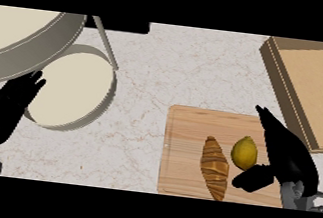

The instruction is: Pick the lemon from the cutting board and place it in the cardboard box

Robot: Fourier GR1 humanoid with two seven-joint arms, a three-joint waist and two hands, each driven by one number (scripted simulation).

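A yellow lemon (244, 152) lies on the wooden cutting board (188, 134), just right of a brown croissant (215, 168). My right hand (287, 154) hovers over the board's right edge, right of the lemon, fingers straight and pointing away from me, thumb (254, 179) just below the lemon. Nothing is held in it. The open cardboard box (315, 83) stands at the upper right, beyond the board. My left hand (2, 111) rests open at the left edge, holding nothing.
A large cream pan or bowl (24, 40) fills the upper left, with a round cream lid or plate (74, 88) beside it and a thin handle (106, 44) crossing above. A dark object (118, 24) sits at the counter's back edge.
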